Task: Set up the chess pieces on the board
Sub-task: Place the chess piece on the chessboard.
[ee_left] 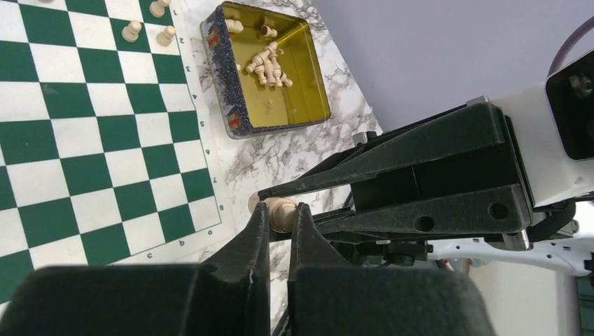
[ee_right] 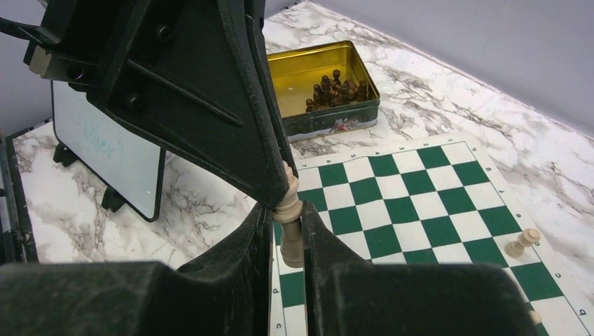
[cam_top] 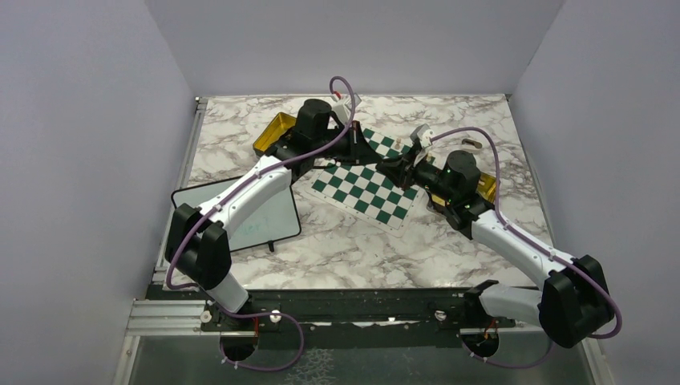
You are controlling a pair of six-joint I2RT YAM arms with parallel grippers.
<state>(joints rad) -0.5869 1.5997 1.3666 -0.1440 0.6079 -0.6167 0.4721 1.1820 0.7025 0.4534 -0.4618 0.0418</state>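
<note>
One pale chess piece [ee_right: 288, 208] is clenched by left jaws and right jaws.

- The board [cam_top: 365, 186] lies on the table [cam_top: 361, 249], toward its far side, between two tins.
- The whiteboard [cam_top: 273, 220] lies left of the board, nearer the arm bases.
- The left tin [ee_right: 308, 70] sits beyond the board's left corner, with chess pieces [ee_right: 336, 89] inside.
- The right tin [ee_left: 301, 91] sits just beside the board's right edge, with more pieces [ee_left: 266, 63] inside.
- Standing pieces [ee_left: 132, 30] occupy squares along the board's far edge, toward its right corner.
- One chess piece [ee_left: 282, 212] is pinched between the left claw [ee_left: 279, 224] and the right claw [ee_right: 287, 231], up off the table over the middle of the board.
</note>
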